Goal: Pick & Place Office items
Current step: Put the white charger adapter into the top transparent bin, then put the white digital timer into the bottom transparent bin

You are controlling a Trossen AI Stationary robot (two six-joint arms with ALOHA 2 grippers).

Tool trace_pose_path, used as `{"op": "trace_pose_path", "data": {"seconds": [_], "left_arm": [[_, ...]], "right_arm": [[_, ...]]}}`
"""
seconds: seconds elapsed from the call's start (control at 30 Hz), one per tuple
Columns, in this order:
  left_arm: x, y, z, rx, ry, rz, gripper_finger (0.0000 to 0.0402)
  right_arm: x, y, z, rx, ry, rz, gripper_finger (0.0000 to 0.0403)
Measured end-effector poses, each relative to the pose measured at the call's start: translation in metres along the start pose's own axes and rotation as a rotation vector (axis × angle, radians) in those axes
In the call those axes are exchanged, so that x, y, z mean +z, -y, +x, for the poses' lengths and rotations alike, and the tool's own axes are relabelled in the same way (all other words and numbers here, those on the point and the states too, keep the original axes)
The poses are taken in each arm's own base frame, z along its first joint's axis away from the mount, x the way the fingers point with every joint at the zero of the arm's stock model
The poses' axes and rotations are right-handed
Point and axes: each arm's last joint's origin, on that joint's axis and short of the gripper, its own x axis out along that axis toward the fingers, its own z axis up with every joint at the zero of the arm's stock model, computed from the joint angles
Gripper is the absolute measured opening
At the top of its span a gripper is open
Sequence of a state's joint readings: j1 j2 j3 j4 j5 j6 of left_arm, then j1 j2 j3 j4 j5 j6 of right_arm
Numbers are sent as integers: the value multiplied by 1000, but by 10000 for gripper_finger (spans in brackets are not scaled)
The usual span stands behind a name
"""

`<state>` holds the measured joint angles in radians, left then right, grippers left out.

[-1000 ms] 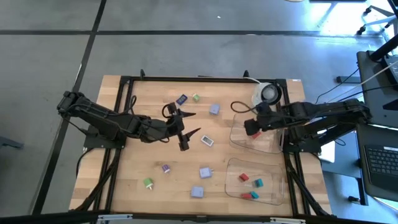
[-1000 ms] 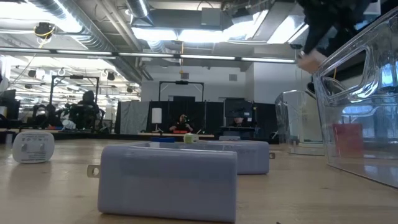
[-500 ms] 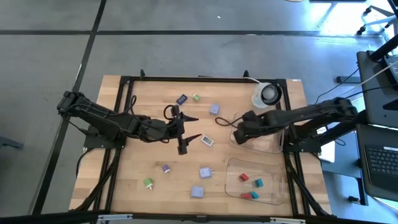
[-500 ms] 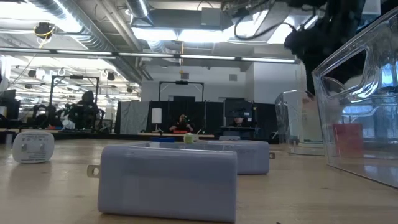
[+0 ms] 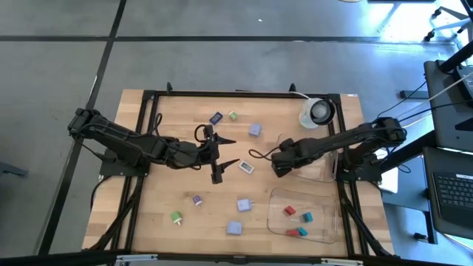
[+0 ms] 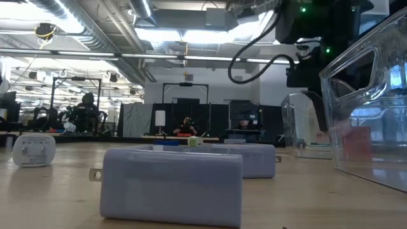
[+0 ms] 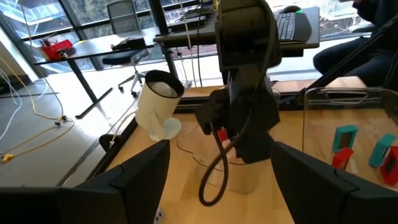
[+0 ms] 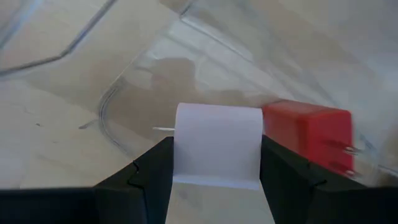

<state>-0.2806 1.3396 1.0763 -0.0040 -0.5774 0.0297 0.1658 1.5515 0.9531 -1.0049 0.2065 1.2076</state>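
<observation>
right gripper (image 5: 278, 165) is clamping a white block (image 8: 217, 144) over the clear tray (image 5: 314, 174) edge, red block (image 8: 309, 135) beside | left gripper (image 5: 224, 148) is hanging spread over table centre | you're handling light, rigid, slick pieces; pinch flat sides squarely

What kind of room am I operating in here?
Likely a robotics lab or open-plan workshop: exposed ceiling ducts, rows of workbenches with equipment behind, and desks with office chairs by large windows.
</observation>
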Motion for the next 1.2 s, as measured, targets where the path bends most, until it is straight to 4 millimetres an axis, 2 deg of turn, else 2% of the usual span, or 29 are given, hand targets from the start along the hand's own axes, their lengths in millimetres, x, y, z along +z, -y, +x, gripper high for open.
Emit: {"op": "trace_pose_path", "data": {"seconds": [0.17,0.43,0.67,0.93,1.1,1.2], "left_arm": [[0,0,0,0,0,0,278],[0,0,0,1,0,0,276],[0,0,0,1,0,0,278],[0,0,0,-1,0,-9,276],[1,0,0,-1,9,-92,278],[2,0,0,-2,18,-146,276]], "right_arm": [[2,-6,3,33,12,8,207],[3,-7,2,46,41,13,253],[2,-5,0,51,30,13,266],[2,11,-32,187,65,79,259],[3,16,-60,376,191,112,250],[5,9,-74,512,317,129,244]]}}
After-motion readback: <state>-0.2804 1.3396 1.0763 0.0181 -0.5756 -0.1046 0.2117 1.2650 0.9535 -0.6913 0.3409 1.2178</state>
